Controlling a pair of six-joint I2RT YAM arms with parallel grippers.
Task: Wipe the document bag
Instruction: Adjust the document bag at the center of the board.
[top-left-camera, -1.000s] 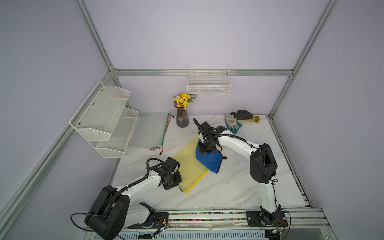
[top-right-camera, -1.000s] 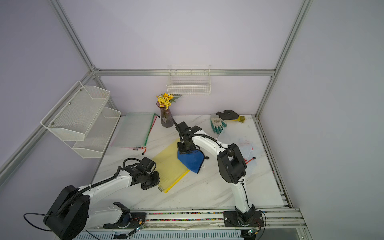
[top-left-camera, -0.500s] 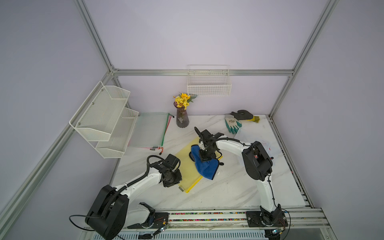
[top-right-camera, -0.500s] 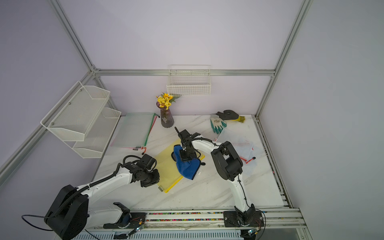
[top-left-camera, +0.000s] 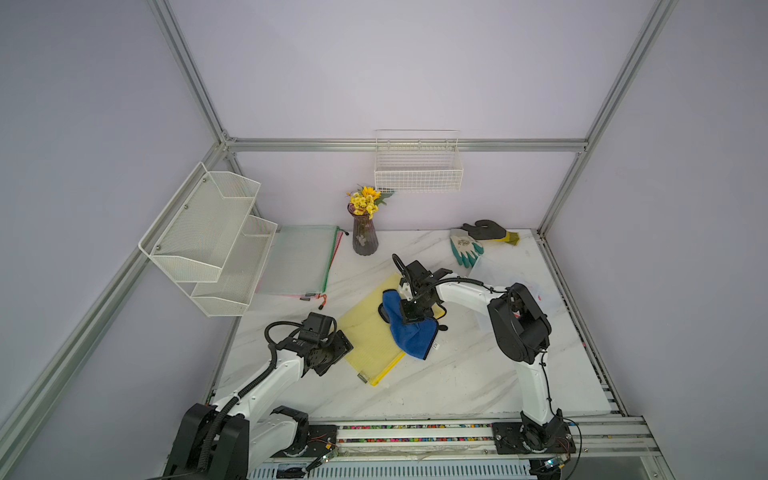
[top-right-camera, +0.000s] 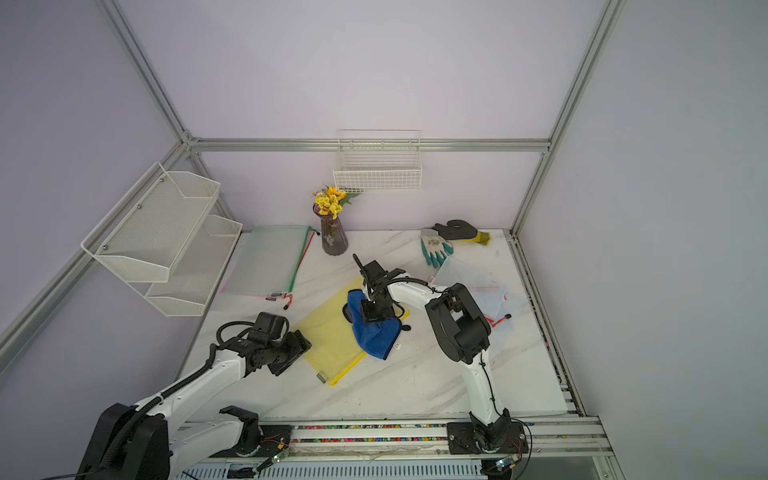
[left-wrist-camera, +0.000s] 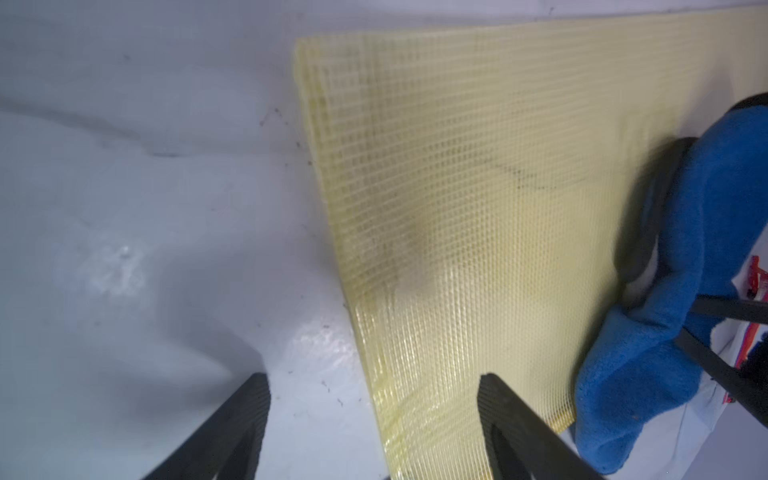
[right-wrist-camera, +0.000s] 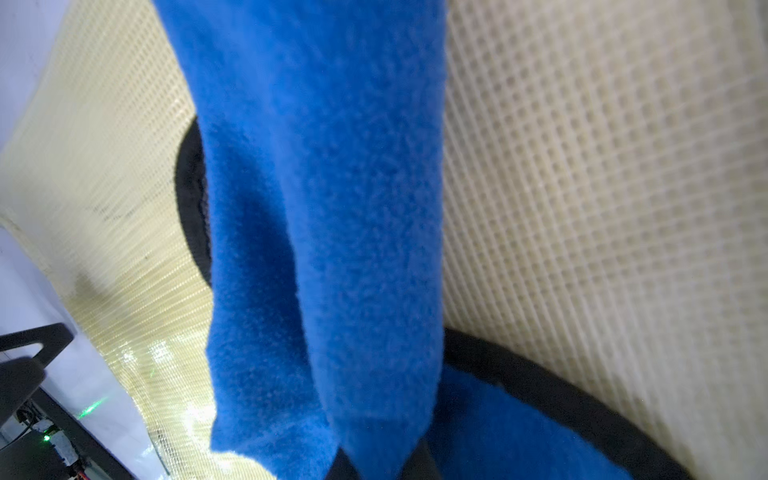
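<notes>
Yellow mesh: judging the bag (top-left-camera: 365, 336) light, floppy, slippery. Pinning best at its near left edge with wide-spread left gripper (left-wrist-camera: 372, 378); pinching blue cloth (top-left-camera: 411, 340) in closed right gripper (top-left-camera: 411, 318).

**Inspector:** Left arm (top-left-camera: 278, 376)?

**Assistant:** White links with black joint housings. A black ribbed cable (top-left-camera: 249, 388) runs along it and loops near the wrist.

**Inspector:** Right arm (top-left-camera: 532, 386)?

**Assistant:** Same white links. It has a bulky black elbow housing (top-left-camera: 519, 328) and a thin black cable (top-left-camera: 461, 281) over the forearm.

**Inspector:** Bases and fingers?

**Assistant:** Black base mount (top-left-camera: 536, 440) with thin loose wires. The fingers (left-wrist-camera: 232, 424) of the left gripper (left-wrist-camera: 372, 378) are black, tapering and slotted.
</notes>
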